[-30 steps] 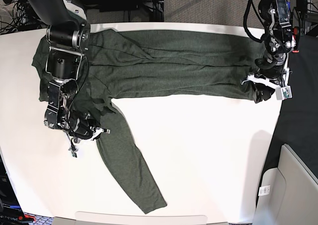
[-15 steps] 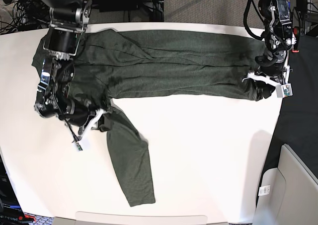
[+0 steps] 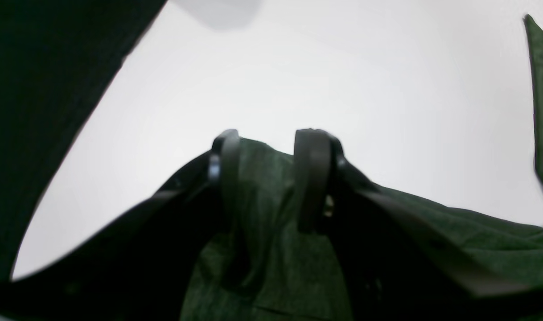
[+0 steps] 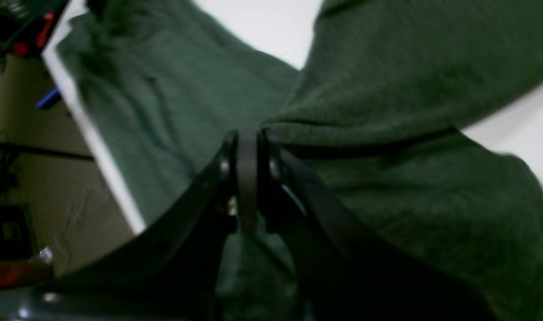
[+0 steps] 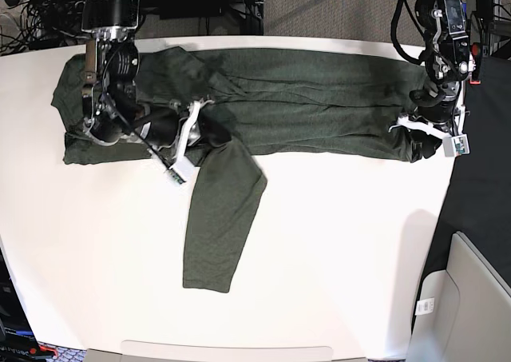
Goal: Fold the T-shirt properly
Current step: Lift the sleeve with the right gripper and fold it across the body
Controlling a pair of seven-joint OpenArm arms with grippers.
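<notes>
The dark olive T-shirt lies stretched across the far part of the white table. One long sleeve trails from its body toward the near edge. My right gripper is over the shirt's left half, shut on a fold at the top of that sleeve. In the right wrist view its fingers pinch the green cloth. My left gripper is at the shirt's right end. In the left wrist view its two fingers stand part open over the cloth, not gripping it.
The table's right edge runs just beyond my left gripper, with a dark floor and a pale grey bin past it. Cables and dark equipment sit behind the far edge. The table's white edge shows in the right wrist view.
My right gripper has carried the sleeve's top from the lower left up and rightward onto the shirt's body, and the sleeve swung along with it. My left gripper has held its place.
</notes>
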